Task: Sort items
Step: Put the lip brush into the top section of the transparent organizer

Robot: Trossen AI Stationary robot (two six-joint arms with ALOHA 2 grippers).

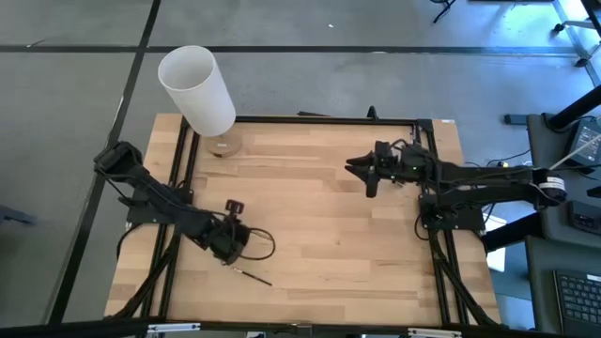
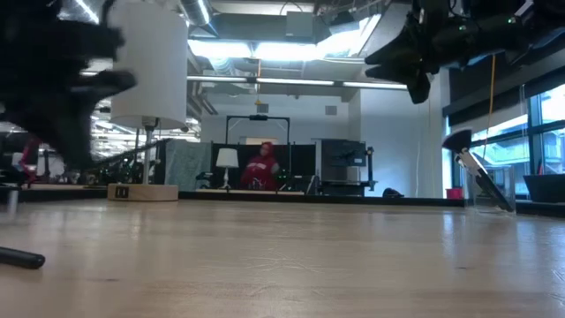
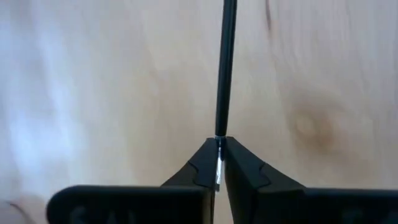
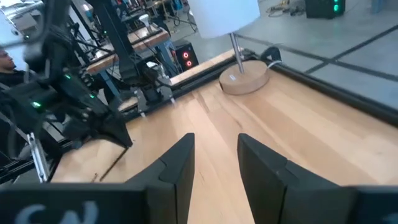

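The left gripper (image 1: 237, 260) is staying low over the wooden table (image 1: 319, 263), in the near-left part of it, and its two fingers (image 3: 249, 171) are clenching on the end of one slim dark brush (image 3: 225, 68). In the left wrist view the thin handle is sticking straight out from between the closed fingertips and is being held above the wood; a small shiny part is showing just where the fingers are meeting. In the high view another brush (image 1: 255, 275) is lying loose toward the near edge of the table, as a thin dark line on the boards. In the low view a dark rod end (image 2: 22, 258) is resting on the table at the left side. The right gripper (image 1: 364, 171) is waiting above the right part of the table, well apart from the brush, and its fingers (image 4: 177, 165) are standing apart with nothing between them. A white lamp (image 1: 197, 89) on a round wooden base (image 1: 223, 145) is standing at the far-left corner. In the room behind the table, a person (image 2: 261, 166) in red is sitting.
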